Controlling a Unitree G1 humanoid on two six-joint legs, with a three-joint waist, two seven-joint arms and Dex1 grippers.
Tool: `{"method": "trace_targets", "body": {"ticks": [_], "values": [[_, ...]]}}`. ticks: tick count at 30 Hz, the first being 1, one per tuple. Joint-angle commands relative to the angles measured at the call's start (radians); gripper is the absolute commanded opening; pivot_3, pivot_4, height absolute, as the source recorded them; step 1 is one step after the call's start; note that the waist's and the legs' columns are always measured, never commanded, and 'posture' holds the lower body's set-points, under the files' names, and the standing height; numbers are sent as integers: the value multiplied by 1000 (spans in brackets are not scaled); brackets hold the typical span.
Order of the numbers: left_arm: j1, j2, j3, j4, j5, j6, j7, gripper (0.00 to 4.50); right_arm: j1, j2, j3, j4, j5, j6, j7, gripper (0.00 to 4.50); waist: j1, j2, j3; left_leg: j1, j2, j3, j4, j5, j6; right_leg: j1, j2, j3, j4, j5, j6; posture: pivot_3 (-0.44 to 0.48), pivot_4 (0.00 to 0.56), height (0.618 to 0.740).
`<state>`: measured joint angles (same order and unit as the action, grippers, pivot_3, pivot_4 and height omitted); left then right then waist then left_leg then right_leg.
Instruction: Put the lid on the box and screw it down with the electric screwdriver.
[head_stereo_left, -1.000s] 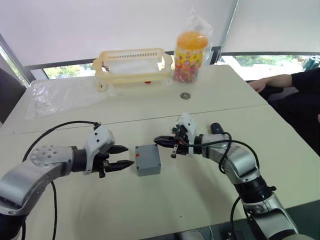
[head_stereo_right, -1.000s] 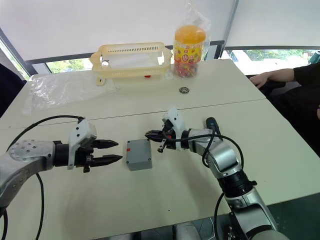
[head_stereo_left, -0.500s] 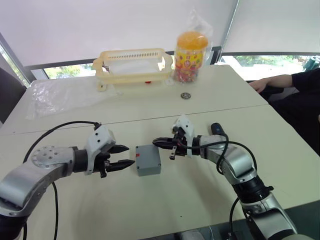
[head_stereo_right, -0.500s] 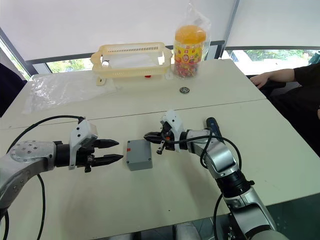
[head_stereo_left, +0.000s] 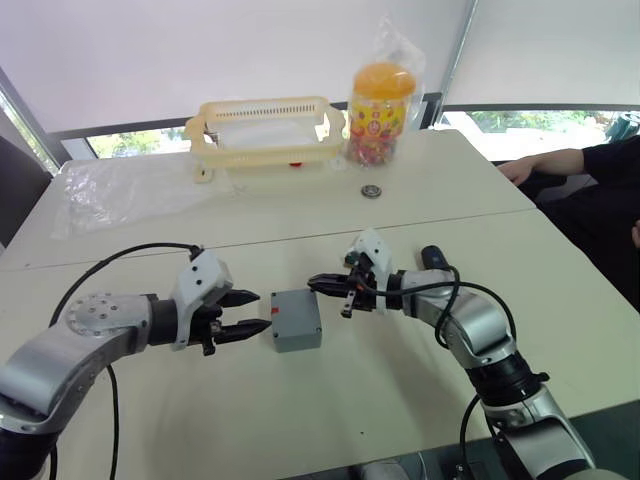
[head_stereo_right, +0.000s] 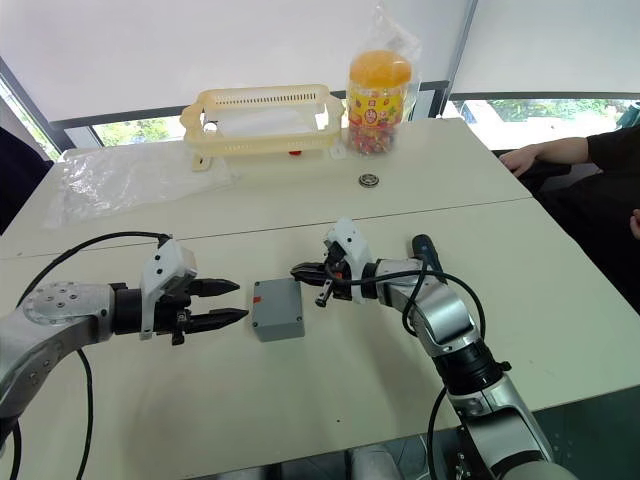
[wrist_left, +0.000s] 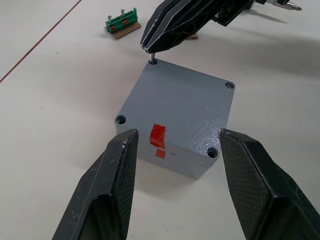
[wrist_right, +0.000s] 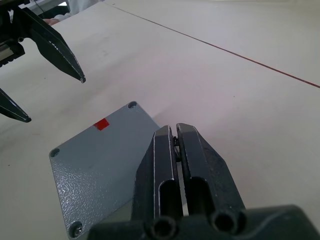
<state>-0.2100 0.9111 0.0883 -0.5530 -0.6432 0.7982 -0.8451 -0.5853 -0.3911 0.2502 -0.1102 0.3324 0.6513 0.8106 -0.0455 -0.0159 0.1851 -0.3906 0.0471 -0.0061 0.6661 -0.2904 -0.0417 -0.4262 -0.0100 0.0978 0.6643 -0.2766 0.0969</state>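
Lid (wrist_left: 184, 102), pebbled grey square, caps box (wrist_left: 192, 163); left hand (wrist_left: 172, 165) spread, right hand (wrist_right: 174, 137) pinching thin metal pin (wrist_left: 151, 59)

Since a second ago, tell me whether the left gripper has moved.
Yes. The left gripper has edged toward the box, narrowing the gap; its fingers are open.

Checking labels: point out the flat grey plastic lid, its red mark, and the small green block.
flat grey plastic lid (wrist_left: 180, 107): left wrist view, centre of top face.
red mark (wrist_left: 157, 134): left wrist view, on the lid's near edge.
small green block (wrist_left: 121, 22): left wrist view, its green top.
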Motion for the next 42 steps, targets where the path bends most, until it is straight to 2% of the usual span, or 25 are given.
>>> {"method": "trace_targets", "body": {"ticks": [1, 20, 23, 28, 33, 35, 37, 40, 42], "values": [[-11, 0, 3, -21, -1, -7, 0, 2569, 1, -1, -8, -8, -5, -22, 5, 52, 0, 0, 0, 0, 0, 0, 0, 0, 0, 0, 0, 0, 0, 0, 0, 0, 150, 740], [-3, -8, 3, -33, 2, -7, 14, 2569, -8, 27, 19, 33, -40, -54, 23, 52, 0, 0, 0, 0, 0, 0, 0, 0, 0, 0, 0, 0, 0, 0, 0, 0, 150, 740], [-2, -9, 3, -34, 0, -8, 15, 2569, -11, 25, 9, 21, -42, -55, 19, 927, 0, 0, 0, 0, 0, 0, 0, 0, 0, 0, 0, 0, 0, 0, 0, 0, 150, 740], [-25, -11, 13, -18, -12, -7, 5, 2569, -28, 9, -39, -39, -10, -22, 11, 3481, 0, 0, 0, 0, 0, 0, 0, 0, 0, 0, 0, 0, 0, 0, 0, 0, 150, 740], [-83, -15, 27, 5, -50, 4, -19, 2569, -67, -32, -150, -145, 79, 98, -14, 3481, 2, 0, 0, 0, 0, 0, 0, 0, 0, 0, 0, 0, 0, 0, 0, 0, 150, 740], [-122, -9, 7, 7, -59, -1, -49, 2569, -102, -80, -237, -184, 147, 218, -33, 3481, 2, 0, 0, 0, 0, 0, 0, 0, 0, 0, 0, 0, 0, 0, 0, 0, 150, 740], [-170, -8, -32, 5, -58, -11, -85, 2569, -151, -157, -331, -194, 227, 386, -40, 3481, 5, 0, 0, -1, 0, 0, 0, 0, 0, 0, 0, 0, 0, 0, 0, 0, 150, 740], [-247, -14, -107, -8, -48, -39, -161, 2569, -212, -370, -386, -137, 274, 587, 7, 3481, 9, 0, 0, -1, -1, 0, 0, 0, 0, 0, -1, 0, -1, 0, 0, 0, 150, 740], [-288, -34, -153, -4, -33, -57, -188, 2569, -219, -515, -358, -95, 289, 668, 60, 4022, 7, 0, 0, -1, -1, 0, 0, 0, 0, 0, -1, 0, -2, 0, 0, 0, 150, 740]]}}
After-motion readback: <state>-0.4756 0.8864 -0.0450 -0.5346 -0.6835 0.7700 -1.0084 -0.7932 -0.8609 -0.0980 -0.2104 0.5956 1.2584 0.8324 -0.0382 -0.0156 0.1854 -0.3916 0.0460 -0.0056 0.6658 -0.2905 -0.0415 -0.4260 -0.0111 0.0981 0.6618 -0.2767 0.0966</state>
